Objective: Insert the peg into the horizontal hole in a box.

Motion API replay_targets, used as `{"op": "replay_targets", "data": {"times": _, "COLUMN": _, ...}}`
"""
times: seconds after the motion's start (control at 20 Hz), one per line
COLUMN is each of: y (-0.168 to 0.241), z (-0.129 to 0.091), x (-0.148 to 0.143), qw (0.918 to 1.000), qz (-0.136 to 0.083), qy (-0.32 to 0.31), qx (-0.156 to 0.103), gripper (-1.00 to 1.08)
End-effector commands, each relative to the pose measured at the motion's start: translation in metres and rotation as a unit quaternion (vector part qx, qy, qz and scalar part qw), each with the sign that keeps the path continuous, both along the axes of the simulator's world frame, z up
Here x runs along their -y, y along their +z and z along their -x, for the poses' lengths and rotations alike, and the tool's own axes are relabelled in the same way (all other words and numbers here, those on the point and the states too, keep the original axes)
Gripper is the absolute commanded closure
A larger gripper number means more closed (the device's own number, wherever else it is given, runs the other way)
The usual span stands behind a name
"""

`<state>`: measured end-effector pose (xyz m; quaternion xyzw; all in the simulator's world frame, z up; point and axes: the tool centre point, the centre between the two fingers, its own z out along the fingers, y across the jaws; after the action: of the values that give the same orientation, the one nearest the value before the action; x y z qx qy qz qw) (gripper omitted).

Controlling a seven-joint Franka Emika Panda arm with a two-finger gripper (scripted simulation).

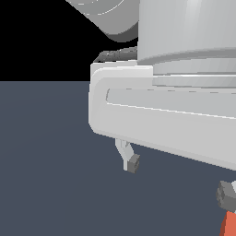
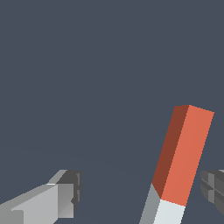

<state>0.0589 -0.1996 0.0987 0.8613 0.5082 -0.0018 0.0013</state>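
Fingers (image 2: 65, 192) spread wide, gripping nothing; peg (image 2: 183, 157) lies between them, nearer one pad, untouched. Step: the pick-up. Next I should centre on it and close. Box not visible.

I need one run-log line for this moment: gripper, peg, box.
gripper: open, fingers wide apart | peg: between fingers, near one fingertip, not clamped | box, hole: not in view | insertion: not yet done

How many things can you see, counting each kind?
Peg, orange-red and pale grey-white: 1
Gripper, with grey fingers wide apart: 1
Box: 0 in view
Total: 2
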Motion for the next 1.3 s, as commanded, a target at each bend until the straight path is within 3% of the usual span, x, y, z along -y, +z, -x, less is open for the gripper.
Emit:
{"op": "replay_targets", "data": {"times": 0.0, "y": -0.009, "z": 0.001, "x": 0.032, "qw": 0.9993, "qz": 0.000, "qy": -0.039, "qx": 0.001, "gripper": -0.92}}
{"op": "replay_targets", "data": {"times": 0.25, "y": -0.023, "z": 0.009, "x": 0.082, "qw": 0.9949, "qz": -0.001, "qy": -0.101, "qx": 0.001, "gripper": -0.92}}
{"op": "replay_targets", "data": {"times": 0.5, "y": -0.032, "z": 0.018, "x": 0.113, "qw": 0.9901, "qz": -0.002, "qy": -0.141, "qx": 0.001, "gripper": -0.92}}
{"op": "replay_targets", "data": {"times": 1.25, "y": -0.052, "z": 0.020, "x": 0.118, "qw": 0.9893, "qz": -0.002, "qy": -0.146, "qx": 0.001, "gripper": -0.92}}
